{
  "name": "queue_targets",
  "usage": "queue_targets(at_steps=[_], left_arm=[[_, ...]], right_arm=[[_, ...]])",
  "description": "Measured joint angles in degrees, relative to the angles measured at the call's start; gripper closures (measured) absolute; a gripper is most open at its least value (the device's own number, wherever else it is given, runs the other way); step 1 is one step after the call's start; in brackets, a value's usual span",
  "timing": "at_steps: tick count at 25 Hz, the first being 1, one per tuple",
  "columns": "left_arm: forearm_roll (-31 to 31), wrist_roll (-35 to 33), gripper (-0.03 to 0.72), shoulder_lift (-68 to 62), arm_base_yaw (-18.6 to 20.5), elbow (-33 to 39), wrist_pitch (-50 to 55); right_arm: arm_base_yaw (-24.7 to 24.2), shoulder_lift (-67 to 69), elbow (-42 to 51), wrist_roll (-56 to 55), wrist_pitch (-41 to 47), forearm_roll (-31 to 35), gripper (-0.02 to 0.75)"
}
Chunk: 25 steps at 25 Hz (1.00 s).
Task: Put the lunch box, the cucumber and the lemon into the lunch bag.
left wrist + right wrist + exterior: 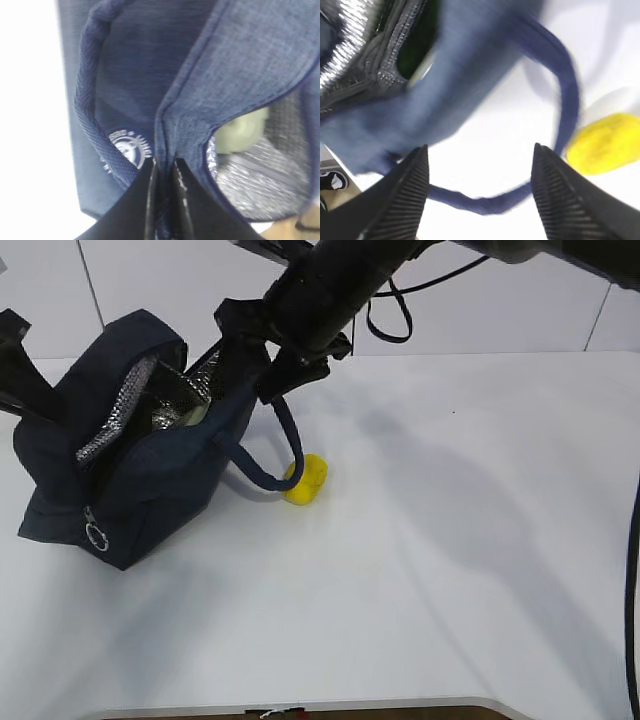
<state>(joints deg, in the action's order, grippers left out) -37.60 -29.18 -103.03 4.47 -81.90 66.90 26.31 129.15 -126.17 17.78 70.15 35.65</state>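
Left claw (164, 200) pinched closed; right claw (480, 200) spread wide, holding nothing.

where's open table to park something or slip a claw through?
Free: the table right of the lemon, and the strip along its near edge in front of the lunch bag. Crowded: far left, where the bag, its hanging handle, the lemon and the right arm bunch up.
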Motion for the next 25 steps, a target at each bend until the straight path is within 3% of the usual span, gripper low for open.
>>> queue_targets(at_steps=[3, 10, 19, 25], left_arm=[[1.52, 1.45, 0.68, 0.0, 0.14, 0.0, -0.77], [4.84, 6.27, 0.68, 0.0, 3.92, 0.0, -1.15], [6.69, 6.76, 0.68, 0.0, 5.42, 0.0, -1.04], [6.79, 6.76, 0.68, 0.0, 5.42, 0.0, -0.96]], right_arm=[[-0.1, -0.13, 0.0, -3.43, 0.27, -4.36, 0.232], [-0.12, -0.13, 0.0, -8.84, 0.46, -6.23, 0.23], [1.8, 1.05, 0.0, -20.19, 0.77, -22.87, 0.227], [2.19, 4.19, 0.0, -30.32, 0.77, -26.81, 0.227]])
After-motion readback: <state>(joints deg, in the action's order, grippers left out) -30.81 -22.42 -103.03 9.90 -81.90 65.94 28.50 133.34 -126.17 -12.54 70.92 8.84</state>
